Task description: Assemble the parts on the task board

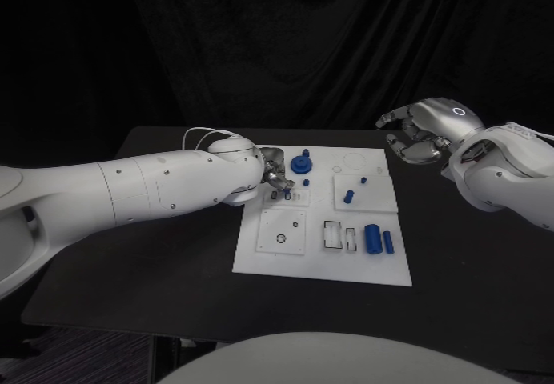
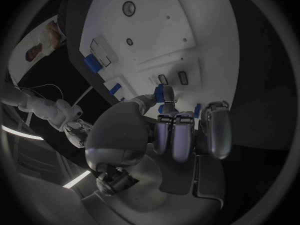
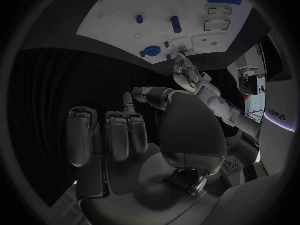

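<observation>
The white task board [image 1: 329, 264] lies mid-table. My left hand [image 1: 268, 170] hovers over the board's far left part and pinches a small blue part [image 2: 160, 92] between thumb and finger, just above two small dark slots [image 2: 172, 78]. Beside that hand a round blue piece with a post [image 1: 301, 165] stands on the board. My right hand [image 1: 418, 132] hangs above the board's far right corner with its fingers curled in. It holds nothing. A big blue cylinder [image 1: 373, 238] and a slimmer one [image 1: 389, 242] lie near the board's right edge.
Small blue pegs [image 1: 349, 194] stand on the board's right square plate, and another [image 1: 306, 182] near its middle. Rectangular cut-outs [image 1: 332, 234] lie beside the big cylinder. Bare black table [image 1: 150, 264] surrounds the board on all sides.
</observation>
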`<action>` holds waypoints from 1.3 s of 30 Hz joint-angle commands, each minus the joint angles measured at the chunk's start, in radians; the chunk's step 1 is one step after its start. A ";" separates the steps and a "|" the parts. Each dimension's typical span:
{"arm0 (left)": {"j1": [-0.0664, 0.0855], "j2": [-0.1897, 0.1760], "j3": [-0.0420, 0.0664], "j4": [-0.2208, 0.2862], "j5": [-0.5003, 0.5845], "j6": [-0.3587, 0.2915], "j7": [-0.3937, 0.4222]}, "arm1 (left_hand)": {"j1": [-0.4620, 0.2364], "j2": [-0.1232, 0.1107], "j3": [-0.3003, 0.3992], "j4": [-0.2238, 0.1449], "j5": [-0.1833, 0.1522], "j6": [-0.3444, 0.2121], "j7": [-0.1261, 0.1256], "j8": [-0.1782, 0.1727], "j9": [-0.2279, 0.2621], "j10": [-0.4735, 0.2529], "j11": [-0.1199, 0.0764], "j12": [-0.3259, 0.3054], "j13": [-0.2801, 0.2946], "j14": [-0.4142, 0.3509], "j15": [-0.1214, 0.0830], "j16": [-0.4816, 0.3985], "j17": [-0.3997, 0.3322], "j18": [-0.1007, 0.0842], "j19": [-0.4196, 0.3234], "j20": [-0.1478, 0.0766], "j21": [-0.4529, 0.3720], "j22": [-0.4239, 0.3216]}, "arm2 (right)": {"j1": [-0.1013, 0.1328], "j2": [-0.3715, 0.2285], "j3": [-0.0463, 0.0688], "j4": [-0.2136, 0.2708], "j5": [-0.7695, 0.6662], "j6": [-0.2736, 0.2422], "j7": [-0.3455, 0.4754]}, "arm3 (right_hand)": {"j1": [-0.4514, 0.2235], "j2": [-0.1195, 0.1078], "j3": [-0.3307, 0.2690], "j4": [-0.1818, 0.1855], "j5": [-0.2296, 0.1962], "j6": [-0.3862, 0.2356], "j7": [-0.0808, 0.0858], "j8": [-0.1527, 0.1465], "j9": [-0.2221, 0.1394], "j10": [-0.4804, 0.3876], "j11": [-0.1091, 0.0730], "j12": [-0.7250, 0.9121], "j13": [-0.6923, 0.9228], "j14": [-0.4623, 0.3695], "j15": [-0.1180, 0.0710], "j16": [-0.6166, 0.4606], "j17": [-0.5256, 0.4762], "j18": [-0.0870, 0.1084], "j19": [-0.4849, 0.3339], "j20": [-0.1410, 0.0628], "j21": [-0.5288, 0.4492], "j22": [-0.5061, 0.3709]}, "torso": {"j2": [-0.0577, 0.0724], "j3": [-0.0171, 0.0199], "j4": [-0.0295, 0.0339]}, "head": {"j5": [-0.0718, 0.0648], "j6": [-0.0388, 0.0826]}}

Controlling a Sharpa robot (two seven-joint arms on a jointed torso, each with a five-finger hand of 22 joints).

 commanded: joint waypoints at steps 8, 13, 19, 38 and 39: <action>-0.004 0.001 0.001 0.002 0.000 -0.033 -0.017 | -0.006 0.001 0.019 -0.012 0.001 0.009 -0.004 -0.006 0.001 0.106 0.001 0.003 0.261 0.104 0.003 0.003 0.263 0.003 0.002 -0.002 -0.003 0.031 | -0.002 0.002 0.001 0.003 -0.003 0.007 -0.025 | -0.008 0.001 -0.001 -0.006 -0.004 -0.005 -0.001 -0.001 -0.002 0.104 -0.002 0.003 0.263 0.105 0.010 0.003 0.263 0.009 0.051 0.005 -0.006 0.231 | 0.000 0.0026 -0.0021 | 0.002 0.000; -0.007 0.000 0.001 -0.001 0.000 -0.029 -0.018 | -0.006 0.001 0.019 -0.012 0.001 0.009 -0.004 -0.006 0.002 0.106 0.001 0.003 0.261 0.104 0.003 0.003 0.263 0.003 0.002 -0.002 -0.003 0.031 | -0.002 0.000 0.001 0.003 -0.003 0.005 -0.025 | -0.009 0.001 -0.001 -0.008 -0.005 -0.005 -0.001 -0.001 -0.002 0.104 -0.002 0.003 0.263 0.105 0.010 0.003 0.263 0.009 0.051 0.005 -0.006 0.231 | -0.001 0.0021 -0.0017 | 0.001 0.000; -0.012 -0.003 0.001 -0.003 0.000 -0.020 -0.018 | -0.008 0.001 0.021 -0.012 -0.001 0.011 -0.005 -0.006 0.002 0.106 0.001 0.003 0.261 0.104 0.002 0.003 0.263 0.003 0.001 -0.002 -0.004 0.030 | -0.002 0.002 0.001 0.002 -0.003 0.005 -0.026 | -0.010 0.000 -0.001 -0.010 -0.005 -0.006 -0.001 -0.002 -0.002 0.104 -0.002 0.003 0.263 0.105 0.010 0.003 0.263 0.009 0.051 0.005 -0.007 0.231 | -0.001 0.0012 -0.0046 | 0.003 0.000; -0.027 0.001 0.001 -0.010 0.000 -0.015 0.001 | -0.013 0.002 0.025 -0.012 -0.003 0.013 -0.005 -0.007 0.003 0.106 0.001 0.003 0.261 0.104 0.002 0.003 0.263 0.005 -0.002 -0.002 -0.009 0.025 | -0.002 0.004 0.001 0.001 -0.003 0.010 -0.030 | -0.010 0.000 0.003 -0.019 -0.004 -0.007 -0.001 -0.002 -0.003 0.104 -0.002 0.003 0.263 0.105 0.010 0.003 0.263 0.009 0.050 0.005 -0.008 0.230 | -0.002 0.0017 -0.0030 | -0.002 0.000; -0.028 0.001 0.001 -0.010 0.000 -0.015 0.001 | -0.013 0.002 0.025 -0.012 -0.003 0.013 -0.005 -0.007 0.003 0.106 0.001 0.003 0.261 0.104 0.002 0.003 0.263 0.005 -0.002 -0.002 -0.009 0.025 | -0.002 0.004 0.001 0.001 -0.003 0.010 -0.031 | -0.010 0.000 0.003 -0.019 -0.004 -0.007 -0.001 -0.002 -0.003 0.104 -0.002 0.003 0.263 0.105 0.010 0.003 0.263 0.009 0.050 0.005 -0.008 0.230 | -0.002 0.0015 -0.0032 | -0.001 0.000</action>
